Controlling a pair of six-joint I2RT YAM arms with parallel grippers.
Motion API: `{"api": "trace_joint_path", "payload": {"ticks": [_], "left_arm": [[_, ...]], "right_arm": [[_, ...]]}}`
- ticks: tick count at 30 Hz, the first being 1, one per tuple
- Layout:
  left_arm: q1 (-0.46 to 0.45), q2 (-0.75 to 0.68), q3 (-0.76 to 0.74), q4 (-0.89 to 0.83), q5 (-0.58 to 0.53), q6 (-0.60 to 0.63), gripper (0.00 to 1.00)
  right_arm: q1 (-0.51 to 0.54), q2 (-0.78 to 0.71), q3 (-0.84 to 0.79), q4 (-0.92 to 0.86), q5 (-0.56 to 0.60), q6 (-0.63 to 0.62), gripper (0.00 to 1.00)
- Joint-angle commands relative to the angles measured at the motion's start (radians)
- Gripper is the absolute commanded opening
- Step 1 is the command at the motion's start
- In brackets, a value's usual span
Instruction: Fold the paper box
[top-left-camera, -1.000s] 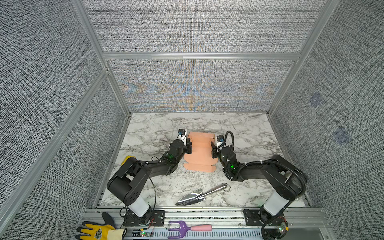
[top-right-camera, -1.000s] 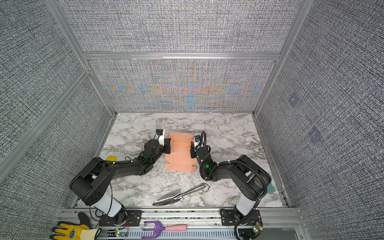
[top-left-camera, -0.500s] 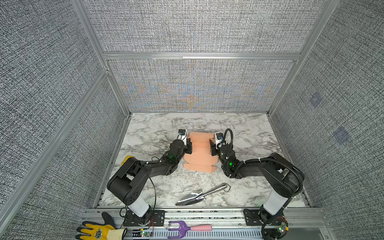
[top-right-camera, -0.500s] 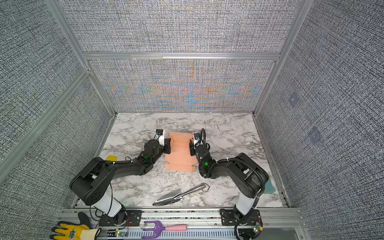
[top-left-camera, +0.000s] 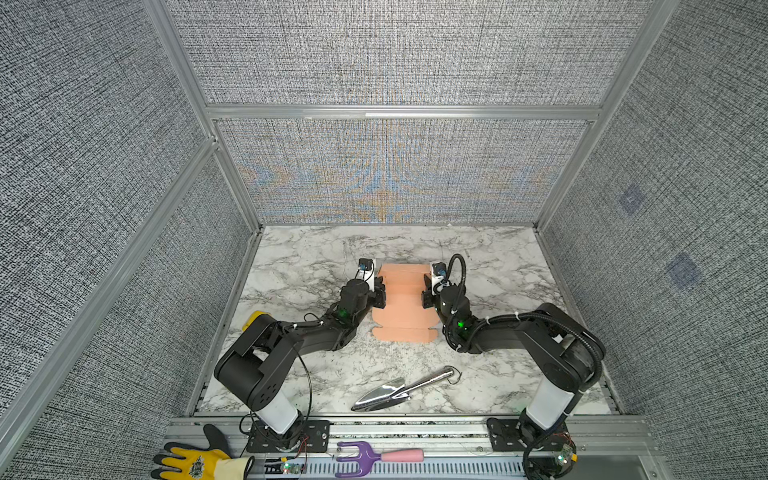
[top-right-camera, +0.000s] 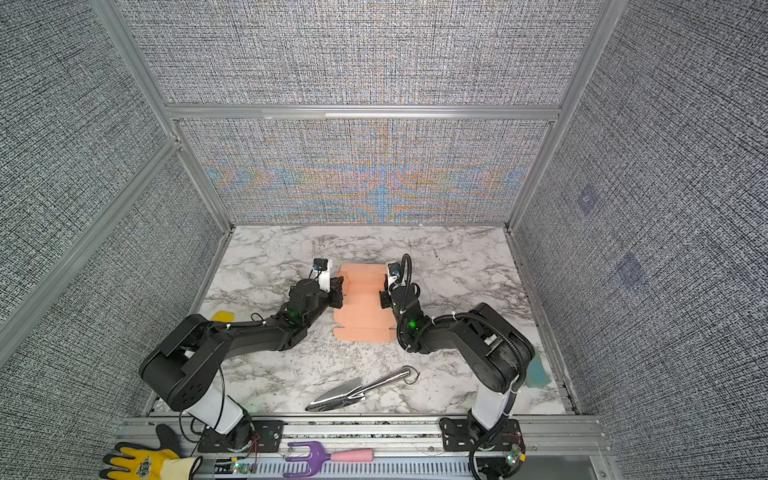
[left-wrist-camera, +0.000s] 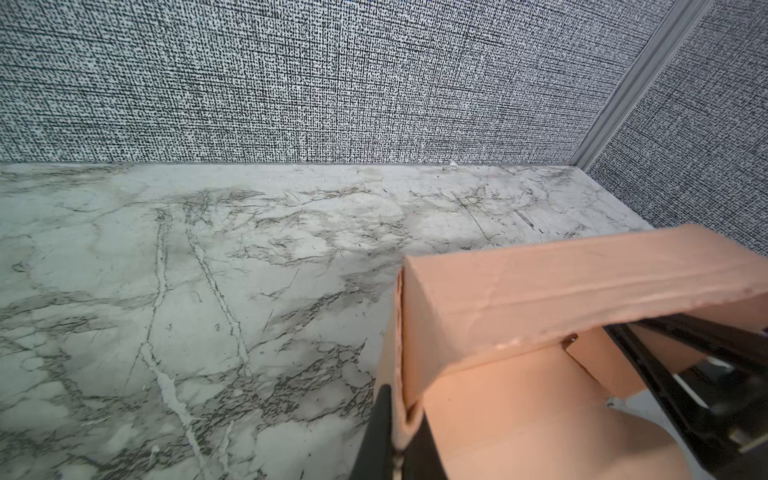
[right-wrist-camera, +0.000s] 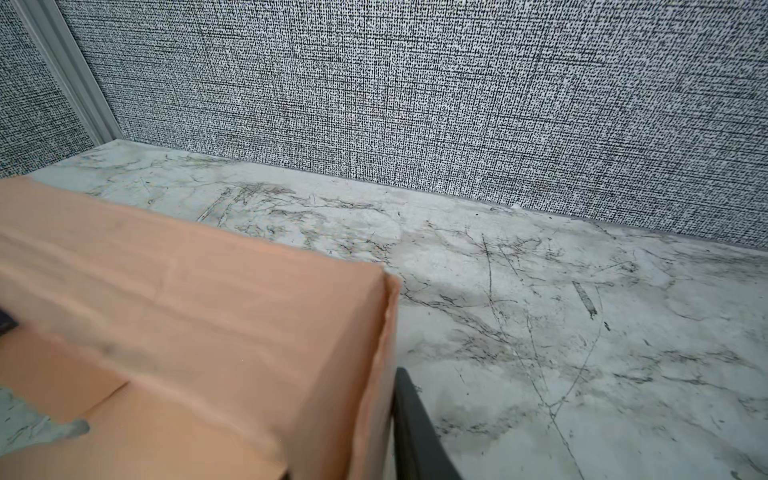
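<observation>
My left gripper (left-wrist-camera: 399, 419) is clamped on the side wall of the paper box (top-left-camera: 401, 299). Its wrist view shows cardboard pinched between both fingers (left-wrist-camera: 379, 432). My right gripper (top-left-camera: 425, 293) sits at the opposite wall. Its wrist view gives me one finger (right-wrist-camera: 415, 428) just outside the cardboard and hides the other, so I cannot tell whether it grips. The box lies between the two grippers. The wrist views show its far end folded up, and only the top views show its near flaps lying flat. A metal trowel (top-left-camera: 399, 388) lies well back toward the arm bases on the marble table (top-left-camera: 316, 257). Grey fabric walls (top-left-camera: 395, 62) enclose everything.
</observation>
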Motion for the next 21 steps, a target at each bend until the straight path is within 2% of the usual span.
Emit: {"api": "trace_joint_path", "payload": {"ticks": [1, 2, 3, 18, 21], "left_arm": [[-0.002, -0.004, 0.007, 0.006, 0.004, -0.003, 0.00], [-0.001, -0.006, 0.007, 0.006, 0.003, -0.004, 0.00], [-0.002, -0.005, 0.007, 0.005, 0.001, -0.005, 0.00], [-0.023, 0.037, 0.051, -0.040, -0.047, -0.051, 0.00], [-0.026, 0.043, 0.078, -0.072, -0.057, -0.060, 0.06]], "right_arm": [[-0.002, -0.008, 0.003, 0.031, 0.014, 0.001, 0.06], [-0.003, -0.007, 0.006, 0.027, 0.015, 0.001, 0.00], [-0.004, -0.007, 0.010, 0.024, 0.016, 0.002, 0.00], [0.029, -0.004, 0.027, 0.018, 0.127, 0.015, 0.00], [0.039, -0.011, 0.031, -0.004, 0.151, 0.035, 0.00]]}}
